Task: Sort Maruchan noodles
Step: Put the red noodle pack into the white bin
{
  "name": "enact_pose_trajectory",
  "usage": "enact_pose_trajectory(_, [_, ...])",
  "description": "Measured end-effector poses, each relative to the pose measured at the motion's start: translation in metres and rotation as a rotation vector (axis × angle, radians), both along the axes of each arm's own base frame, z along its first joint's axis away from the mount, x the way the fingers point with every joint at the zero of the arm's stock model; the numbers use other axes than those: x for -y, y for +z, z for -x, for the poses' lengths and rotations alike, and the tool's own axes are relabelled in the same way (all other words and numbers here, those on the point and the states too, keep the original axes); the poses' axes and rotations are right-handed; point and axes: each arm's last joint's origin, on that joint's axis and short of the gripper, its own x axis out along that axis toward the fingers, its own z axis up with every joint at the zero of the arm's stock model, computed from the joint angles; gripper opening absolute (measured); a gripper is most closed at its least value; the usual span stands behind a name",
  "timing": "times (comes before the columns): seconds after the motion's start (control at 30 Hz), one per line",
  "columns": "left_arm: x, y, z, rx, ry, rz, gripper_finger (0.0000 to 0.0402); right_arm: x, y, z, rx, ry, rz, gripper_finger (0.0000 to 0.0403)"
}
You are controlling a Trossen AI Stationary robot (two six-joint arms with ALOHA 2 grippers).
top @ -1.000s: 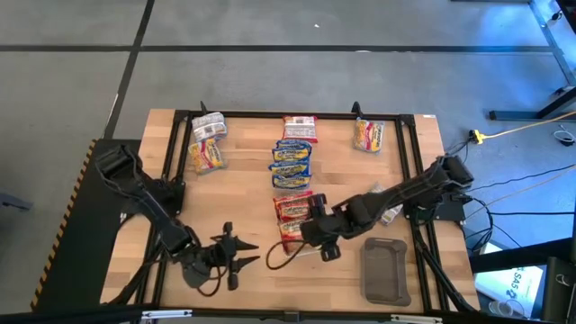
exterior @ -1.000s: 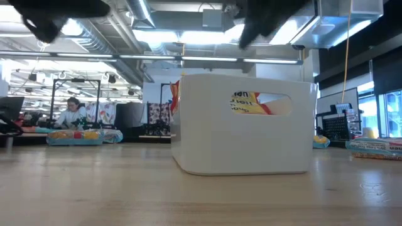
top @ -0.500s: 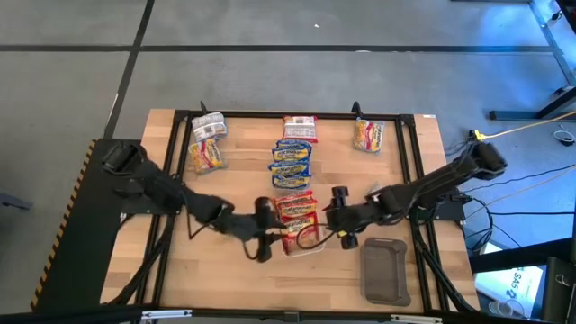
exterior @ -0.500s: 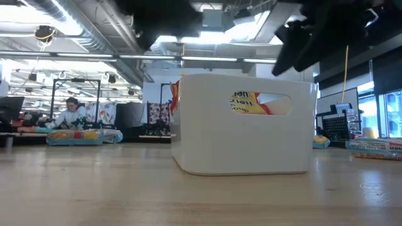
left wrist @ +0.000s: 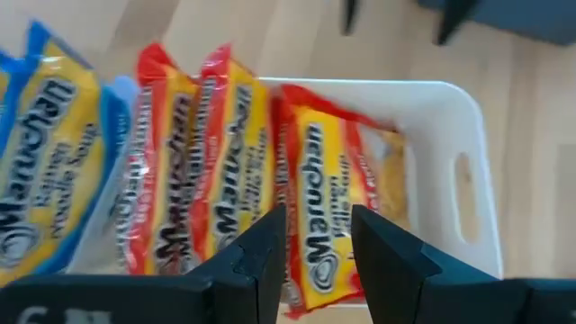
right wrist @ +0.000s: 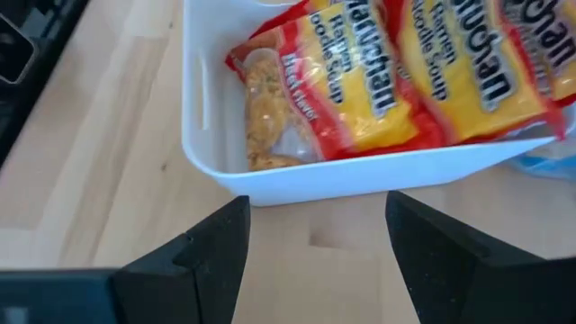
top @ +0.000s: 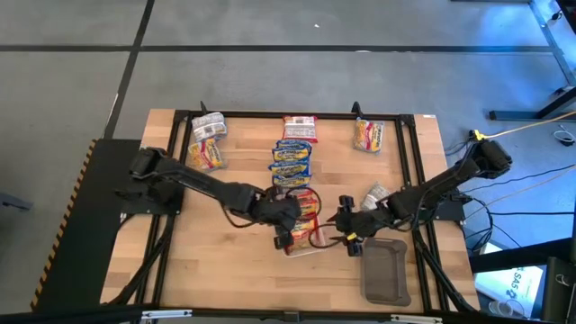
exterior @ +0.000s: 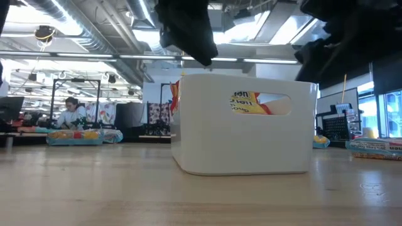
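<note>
Left arm has swung from the lower left of the high view to frame centre within the last second; the left pincer [top: 286, 236] now hangs over the near end of the plain white rounded rectangular plastic tray [top: 304, 250]. The right pincer [top: 346, 229] has backed off toward the right, from over the tray to just beside its right wall. Judgement: a hand-over of the work zone, with the left arm taking the next pick and the right clearing out of its way.

Left pincer: fingers part-way apart, nothing between them. In its wrist view the gap between the two dark fingers sits over a red-orange crinkly plastic ramen packet [left wrist: 328, 211] lying in the white tray [left wrist: 468, 135], clearly above it and not touching. More red-orange packets [left wrist: 193, 171] lie overlapped next to it, and a blue-yellow packet [left wrist: 54, 171] at the left edge of that frame.

Right pincer: a little over half open, empty. Its wrist view shows the tray wall [right wrist: 360, 184] just ahead and red-orange packets [right wrist: 360, 85] inside.

High view: blue-yellow packets [top: 291, 163] stacked in a column at upper centre of the wooden worktop [top: 216, 270], a red-orange one [top: 300, 127] above them, silver-grey and red-orange ones [top: 208, 141] upper left, one yellow-red [top: 368, 135] upper right. Dark grey tray [top: 386, 271] at lower right is empty.
</note>
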Motion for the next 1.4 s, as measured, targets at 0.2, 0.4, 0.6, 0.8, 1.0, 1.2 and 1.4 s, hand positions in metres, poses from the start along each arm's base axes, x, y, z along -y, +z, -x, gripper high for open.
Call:
enact_pose_trajectory(0.2, [-0.005, -0.014, -0.01, -0.121, 0.012, 0.096, 0.0119, -0.006, -0.008, 0.005, 0.071, -0.004, -0.028, 0.0239])
enact_pose_trajectory(0.4, [-0.004, -0.012, -0.011, -0.11, 0.016, 0.121, 0.0119, -0.005, -0.009, 0.005, 0.092, -0.01, -0.029, 0.0239])
enact_pose_trajectory(0.6, [-0.007, -0.011, -0.011, -0.107, 0.03, 0.108, 0.0119, -0.006, -0.008, 0.004, 0.106, -0.001, -0.026, 0.0239])
enact_pose_trajectory(0.8, [-0.008, -0.024, -0.015, -0.142, 0.029, 0.11, 0.0119, -0.006, -0.008, 0.003, 0.112, 0.009, -0.014, 0.0239])
enact_pose_trajectory(1.0, [-0.005, -0.045, -0.024, -0.177, 0.02, 0.099, 0.0119, -0.007, -0.015, 0.001, 0.089, 0.005, 0.003, 0.0239])
enact_pose_trajectory(1.2, [-0.002, -0.052, -0.027, -0.201, -0.009, 0.16, 0.0119, -0.009, -0.02, -0.002, 0.086, 0.005, 0.006, 0.0239])
enact_pose_trajectory(1.4, [-0.003, -0.052, -0.027, -0.206, -0.032, 0.208, 0.0067, -0.01, -0.023, -0.004, 0.095, 0.009, 0.007, 0.0239])
